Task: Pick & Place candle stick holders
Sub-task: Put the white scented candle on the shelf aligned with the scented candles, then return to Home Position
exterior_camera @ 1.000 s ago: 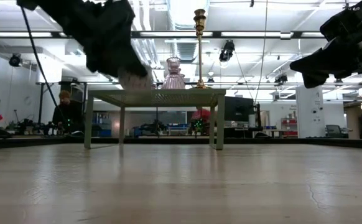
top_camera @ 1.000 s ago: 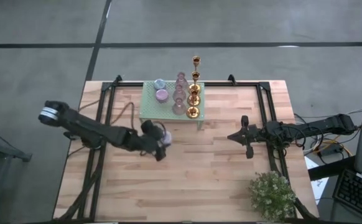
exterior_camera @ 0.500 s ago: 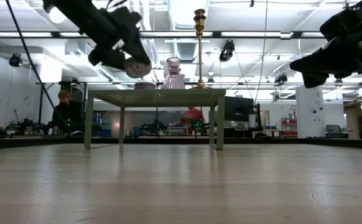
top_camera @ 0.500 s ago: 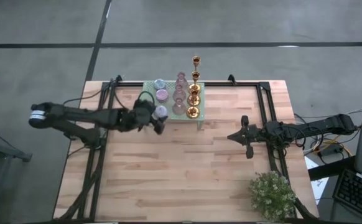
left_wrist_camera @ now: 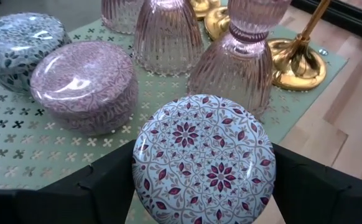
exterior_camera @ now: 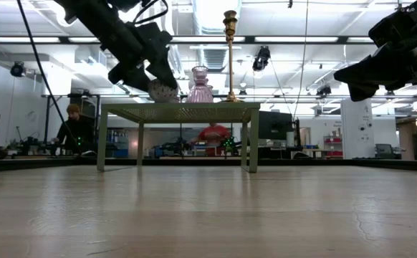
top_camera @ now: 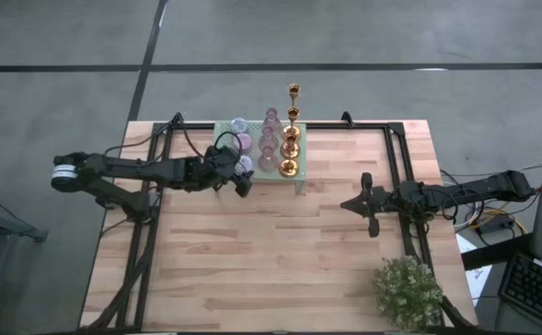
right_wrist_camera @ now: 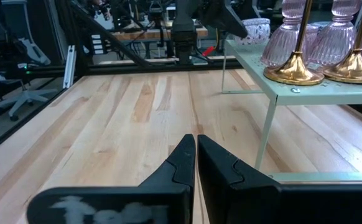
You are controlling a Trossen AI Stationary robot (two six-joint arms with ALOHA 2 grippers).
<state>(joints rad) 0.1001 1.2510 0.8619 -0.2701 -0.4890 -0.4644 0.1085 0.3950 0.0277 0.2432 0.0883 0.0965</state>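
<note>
A mint-green rack [top_camera: 223, 167] stands at the table's far middle. On it are gold candle stick holders [top_camera: 291, 140], pink glass ones [top_camera: 269, 141] and two squat round ones [top_camera: 242, 141]. My left gripper [top_camera: 244, 171] is over the rack's near-left part, shut on a squat pale-blue holder with a flower pattern [left_wrist_camera: 204, 158], also seen in the low view [exterior_camera: 163, 90]. My right gripper [right_wrist_camera: 196, 149] is shut with nothing in it and hangs above the table's right side [top_camera: 366, 202]. My left gripper pinches the squat blue holder between its two fingers [left_wrist_camera: 103, 183], which lie on opposite sides of its round wall [left_wrist_camera: 137, 171]. The fingers come from the table's left, slanting down. The holder is tilted and lifted clear, just above the rack's top [exterior_camera: 180, 105].
A bushy potted plant [top_camera: 407, 291] stands at the table's near right corner. The wood in front of the rack [top_camera: 271, 251] is bare. People sit at desks in the room beyond the table [exterior_camera: 71, 129].
My left gripper has carried the squat blue holder from the middle of the table toward the far edge and upward. It now hangs over the rack's near-left part. The holder has stayed between the fingers the whole time.
</note>
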